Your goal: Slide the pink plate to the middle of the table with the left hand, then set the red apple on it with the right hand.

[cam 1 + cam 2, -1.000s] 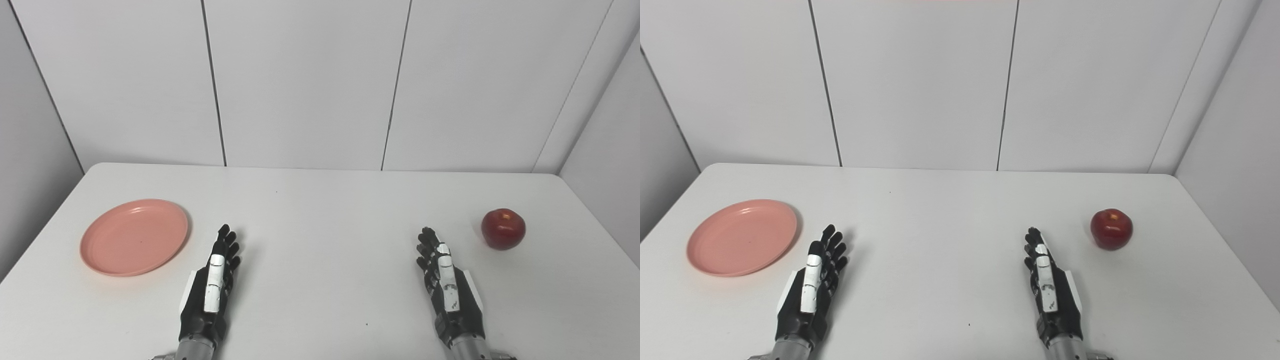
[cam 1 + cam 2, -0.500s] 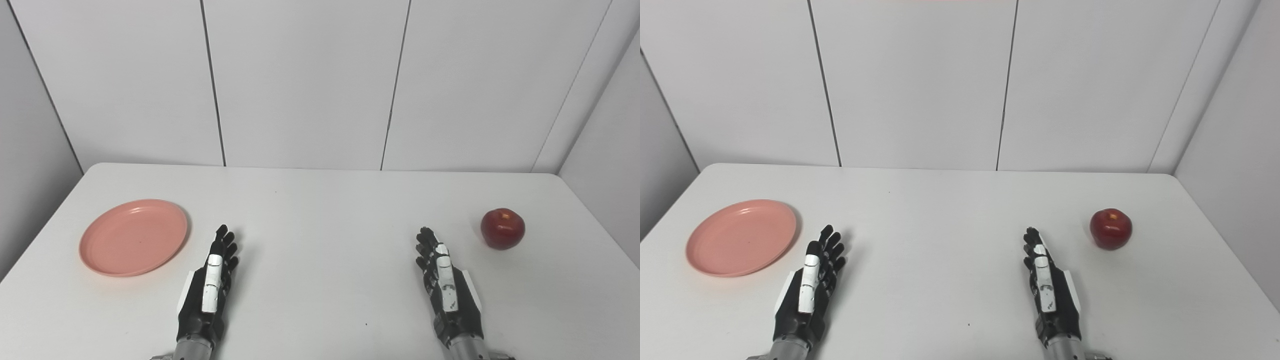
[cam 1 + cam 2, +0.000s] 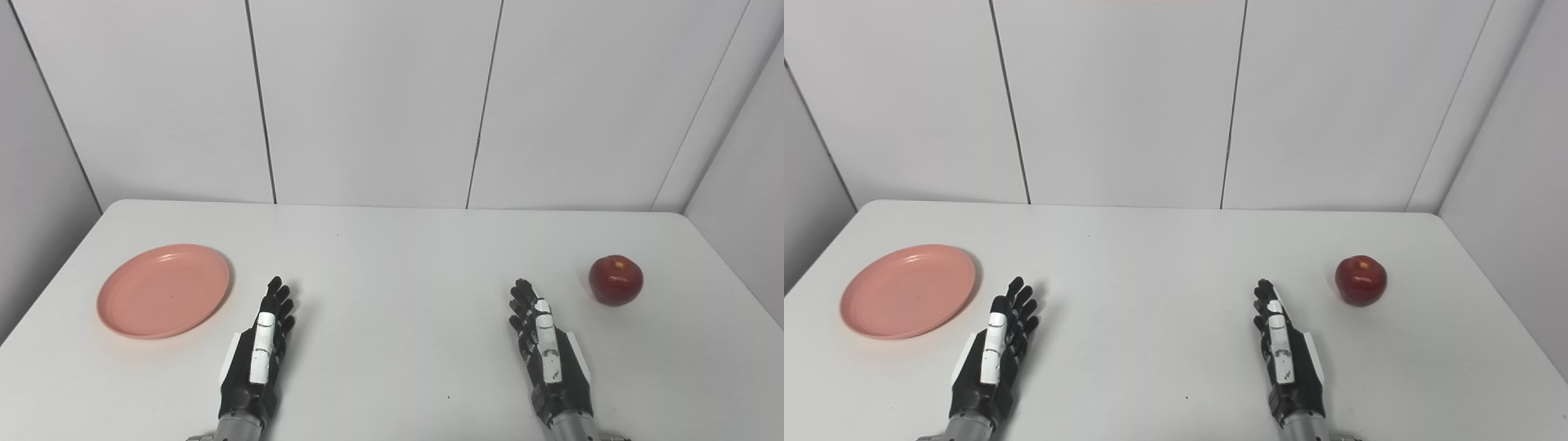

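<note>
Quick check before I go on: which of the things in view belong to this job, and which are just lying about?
For the job:
pink plate, empty, at the table's left
red apple, at the right
left hand, open, beside the plate
right hand, open, short of the apple

Lying about:
nothing else on the white table

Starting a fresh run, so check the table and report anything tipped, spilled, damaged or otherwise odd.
Nothing stands out. The pink plate lies flat and empty on the table's left side, the red apple sits whole on the right, and the left hand and right hand are open, touching neither.
</note>
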`<state>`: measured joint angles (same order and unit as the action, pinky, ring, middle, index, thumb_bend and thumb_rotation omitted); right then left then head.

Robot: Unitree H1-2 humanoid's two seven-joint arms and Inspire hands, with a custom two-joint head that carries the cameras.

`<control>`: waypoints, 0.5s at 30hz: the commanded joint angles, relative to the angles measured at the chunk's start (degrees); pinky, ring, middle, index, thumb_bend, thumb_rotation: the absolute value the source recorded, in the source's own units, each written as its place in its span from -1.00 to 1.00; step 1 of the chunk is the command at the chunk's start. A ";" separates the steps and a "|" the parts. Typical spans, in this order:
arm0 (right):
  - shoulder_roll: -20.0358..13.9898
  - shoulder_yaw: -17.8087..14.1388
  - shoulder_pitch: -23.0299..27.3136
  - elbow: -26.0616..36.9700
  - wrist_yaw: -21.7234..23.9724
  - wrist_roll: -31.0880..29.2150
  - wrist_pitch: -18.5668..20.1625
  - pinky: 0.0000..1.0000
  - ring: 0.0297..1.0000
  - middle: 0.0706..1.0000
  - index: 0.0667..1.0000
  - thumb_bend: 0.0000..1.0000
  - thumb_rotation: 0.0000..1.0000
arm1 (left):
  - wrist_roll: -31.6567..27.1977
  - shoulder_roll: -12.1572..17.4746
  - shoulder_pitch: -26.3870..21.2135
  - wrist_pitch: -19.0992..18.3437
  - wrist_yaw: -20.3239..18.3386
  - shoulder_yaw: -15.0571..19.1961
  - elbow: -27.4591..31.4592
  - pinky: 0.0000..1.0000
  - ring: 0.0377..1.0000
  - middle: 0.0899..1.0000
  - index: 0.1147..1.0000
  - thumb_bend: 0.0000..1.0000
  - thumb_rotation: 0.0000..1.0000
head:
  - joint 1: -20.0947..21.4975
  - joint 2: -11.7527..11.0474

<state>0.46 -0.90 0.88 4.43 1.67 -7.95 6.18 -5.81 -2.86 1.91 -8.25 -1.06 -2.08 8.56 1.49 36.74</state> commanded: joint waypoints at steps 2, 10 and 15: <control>0.15 -0.24 0.14 0.59 0.05 -0.34 1.03 1.00 0.94 0.89 0.85 0.76 1.00 | -0.17 0.19 0.93 0.38 -0.54 -0.07 2.13 1.00 1.00 1.00 1.00 0.49 1.00 | 0.17 -0.39; -0.51 -0.13 0.18 0.59 0.69 -0.48 0.73 1.00 0.95 0.90 0.86 0.72 1.00 | -0.07 0.05 0.98 -0.02 -0.61 -0.44 2.52 1.00 1.00 1.00 1.00 0.49 0.98 | -0.52 -0.05; -0.46 -0.02 -0.03 0.95 0.58 -0.57 1.14 1.00 0.95 0.90 0.86 0.73 1.00 | -0.04 0.04 0.92 -0.04 -0.32 -0.19 2.60 1.00 1.00 1.00 1.00 0.52 0.98 | -0.26 0.08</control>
<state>-0.06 -0.84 0.88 4.58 1.95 -8.23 6.24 -5.83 -2.89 1.92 -8.92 -1.14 -2.35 9.10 1.32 36.83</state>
